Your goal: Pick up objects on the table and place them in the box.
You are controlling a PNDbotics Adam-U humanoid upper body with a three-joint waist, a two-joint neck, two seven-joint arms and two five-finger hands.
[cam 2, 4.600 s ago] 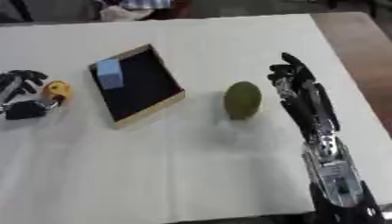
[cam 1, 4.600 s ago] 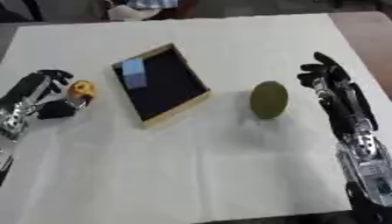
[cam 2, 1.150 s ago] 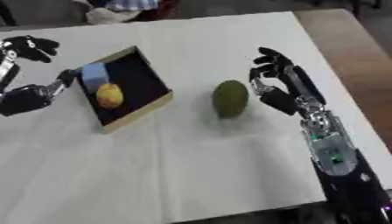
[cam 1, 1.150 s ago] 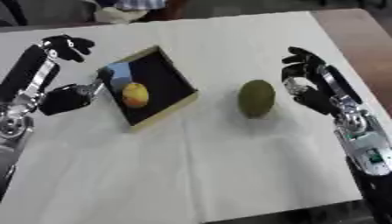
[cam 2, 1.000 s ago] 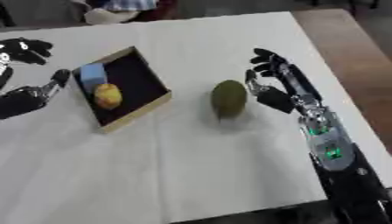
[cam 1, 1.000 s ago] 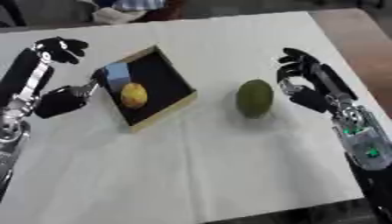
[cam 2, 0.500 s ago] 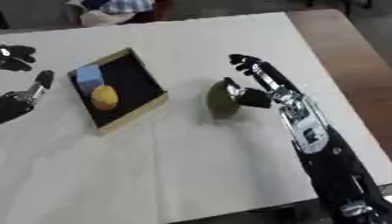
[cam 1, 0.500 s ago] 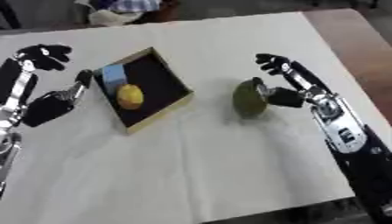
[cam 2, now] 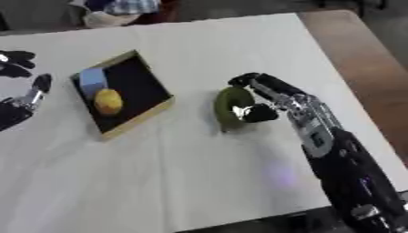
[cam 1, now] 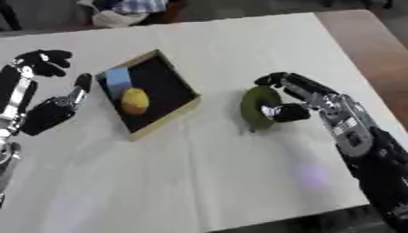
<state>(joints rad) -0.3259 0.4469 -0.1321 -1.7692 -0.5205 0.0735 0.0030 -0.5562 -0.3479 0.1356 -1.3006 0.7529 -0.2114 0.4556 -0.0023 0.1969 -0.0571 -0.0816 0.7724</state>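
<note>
Item: green oval fruit point(cam 1: 257, 108), on the white worktop point(cam 1: 199, 173) right of the box point(cam 1: 151, 93), long axis roughly toward and away from me. My right hand point(cam 1: 296, 98) curls its fingers over its right side, thumb beneath, seemingly closing; the box lies leftward. My left hand point(cam 1: 49, 102) hovers open beside the box, which already holds a yellow fruit point(cam 1: 134, 100) and a blue block point(cam 1: 118, 78).

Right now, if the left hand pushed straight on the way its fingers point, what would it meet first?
Most likely nothing on the table: the left hand sits open just to the box's left, high enough to pass over the near wall and the blue block.
</note>
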